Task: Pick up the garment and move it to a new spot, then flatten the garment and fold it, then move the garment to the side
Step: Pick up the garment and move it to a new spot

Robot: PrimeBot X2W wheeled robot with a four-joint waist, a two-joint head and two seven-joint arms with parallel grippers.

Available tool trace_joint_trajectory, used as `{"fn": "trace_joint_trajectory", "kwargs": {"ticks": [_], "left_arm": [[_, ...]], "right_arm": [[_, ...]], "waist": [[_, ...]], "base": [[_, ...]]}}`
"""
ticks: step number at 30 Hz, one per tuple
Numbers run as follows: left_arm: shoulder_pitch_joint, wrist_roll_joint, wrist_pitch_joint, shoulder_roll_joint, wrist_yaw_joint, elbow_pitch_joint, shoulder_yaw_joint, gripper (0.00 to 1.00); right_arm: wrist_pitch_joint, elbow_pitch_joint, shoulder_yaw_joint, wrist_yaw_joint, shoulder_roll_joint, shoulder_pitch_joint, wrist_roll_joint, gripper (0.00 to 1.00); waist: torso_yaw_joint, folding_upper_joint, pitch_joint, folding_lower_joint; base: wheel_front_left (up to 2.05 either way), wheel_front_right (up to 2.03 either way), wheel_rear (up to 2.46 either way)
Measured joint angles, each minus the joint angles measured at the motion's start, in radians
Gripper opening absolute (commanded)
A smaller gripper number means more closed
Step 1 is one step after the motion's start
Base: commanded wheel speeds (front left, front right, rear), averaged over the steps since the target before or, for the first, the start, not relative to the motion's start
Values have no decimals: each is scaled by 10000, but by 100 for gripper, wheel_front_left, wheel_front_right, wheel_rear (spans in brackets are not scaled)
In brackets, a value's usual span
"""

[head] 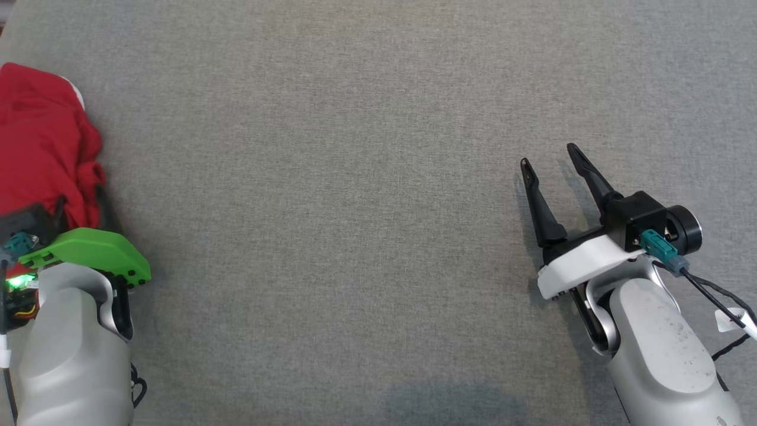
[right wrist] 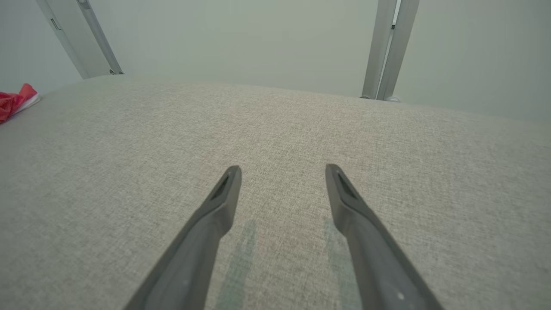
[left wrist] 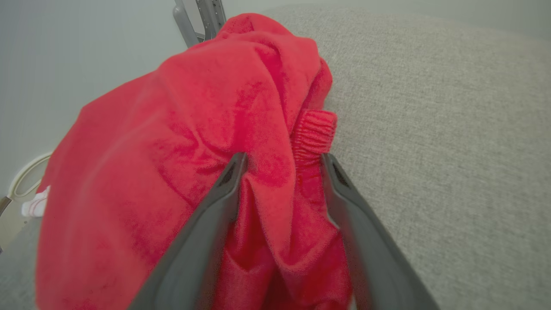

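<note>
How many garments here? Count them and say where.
1. The red garment lies bunched at the grey surface's left edge, a fold between the left gripper's open fingers. Another could hide beneath.

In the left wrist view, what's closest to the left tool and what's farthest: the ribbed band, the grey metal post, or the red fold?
1. Red fold: between the fingers of the left tool.
2. Ribbed band: just beyond the fingertips, on the view's right.
3. Grey metal post: far behind, at the view's top.
</note>
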Motion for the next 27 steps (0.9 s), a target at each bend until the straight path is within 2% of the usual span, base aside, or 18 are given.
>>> {"fn": "trace_joint_trajectory", "kwargs": {"ticks": [3, 12, 19, 27], "left_arm": [[-8, 73, 0, 33, 29, -307, 23, 0], [38, 508, 0, -171, -341, -1714, -307, 0], [113, 800, 2, -610, -589, -2441, -1057, 0], [250, 817, 2, -1062, -723, -2824, -2395, 0]], "right_arm": [[0, 2, -90, 0, 33, 0, 23, 100], [0, 169, -272, 0, 364, 169, 132, 100], [0, 240, -359, 0, 593, 327, 290, 100], [0, 295, -420, 0, 711, 444, 474, 100]], "waist": [[-187, 0, 52, 0], [-342, 0, -419, 0], [-727, 0, -776, 0], [-1560, 0, -990, 0]], "base": [[0, 0, 0], [0, 0, 0], [0, 0, 0], [0, 0, 0]]}}
